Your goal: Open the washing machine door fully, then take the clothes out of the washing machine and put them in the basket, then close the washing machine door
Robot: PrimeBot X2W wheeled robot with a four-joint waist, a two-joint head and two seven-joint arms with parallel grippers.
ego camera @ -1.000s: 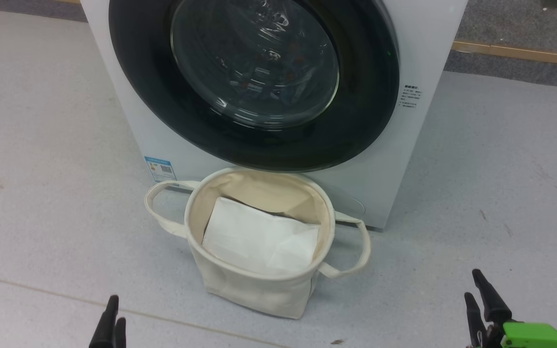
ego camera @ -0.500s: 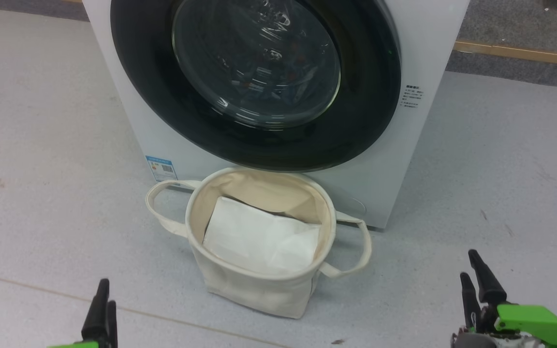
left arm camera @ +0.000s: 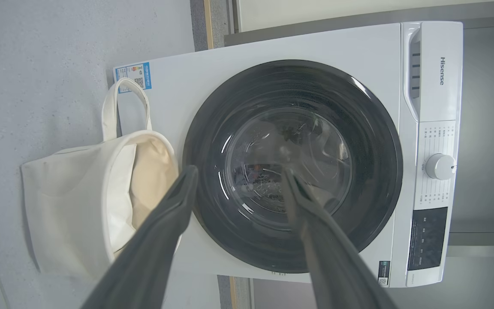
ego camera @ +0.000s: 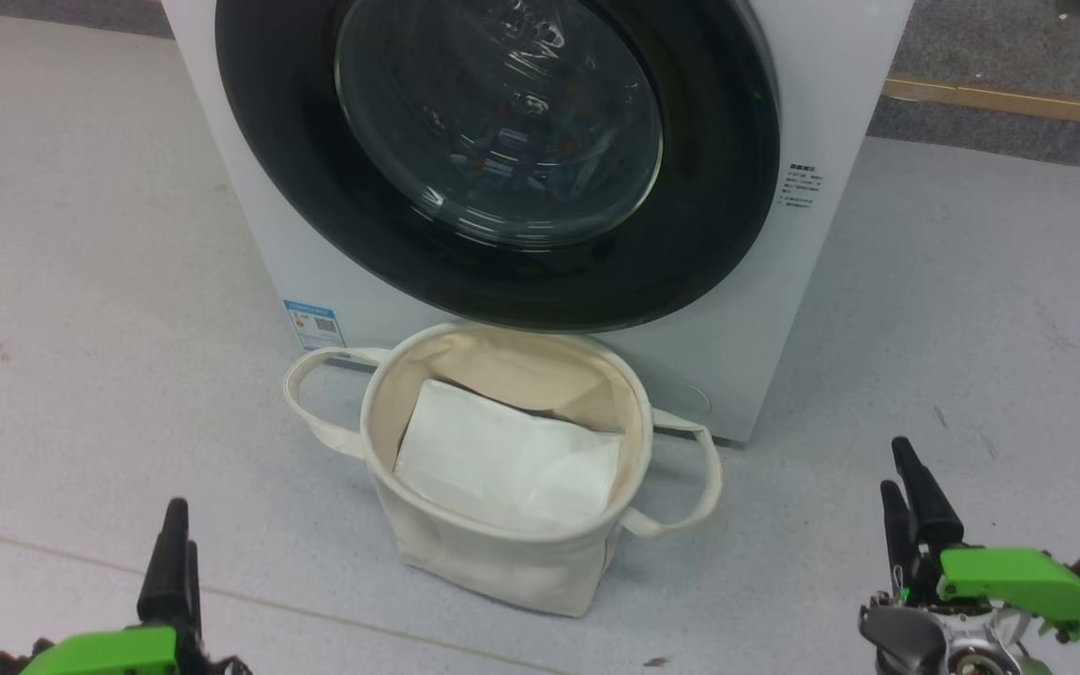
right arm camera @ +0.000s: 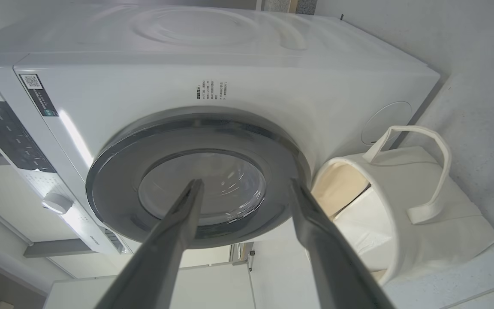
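Grey speckled floor [ego camera: 81, 281], with a wooden strip [ego camera: 1009, 98] along the far edge in the head view. Washing machine [ego camera: 840, 84] stands on it, white front facing the robot, small blue label [ego camera: 314, 323] at the lower corner of that front. Washing machine door [ego camera: 709, 187]: shut, black ring flush to the front panel. Behind its glass, the clothes [ego camera: 540, 141] show only as dim fabric with a few orange-brown specks; reflections hide the rest. Basket [ego camera: 502, 562]: upright on the floor directly below the door, rear rim just beside the machine front; contact cannot be told. Its mouth is open, with one loop handle [ego camera: 315, 394] sticking out to each side. Contents of the basket: one plain white folded sheet [ego camera: 502, 459], lying tilted against the inner wall. Left gripper [ego camera: 182, 525]: low at the left of the head view, well apart from the basket, fingers spread, nothing between them. Right gripper [ego camera: 896, 462]: low at the right, likewise clear of the basket, fingers spread and empty. Both wrist views look along parted fingers toward the door.
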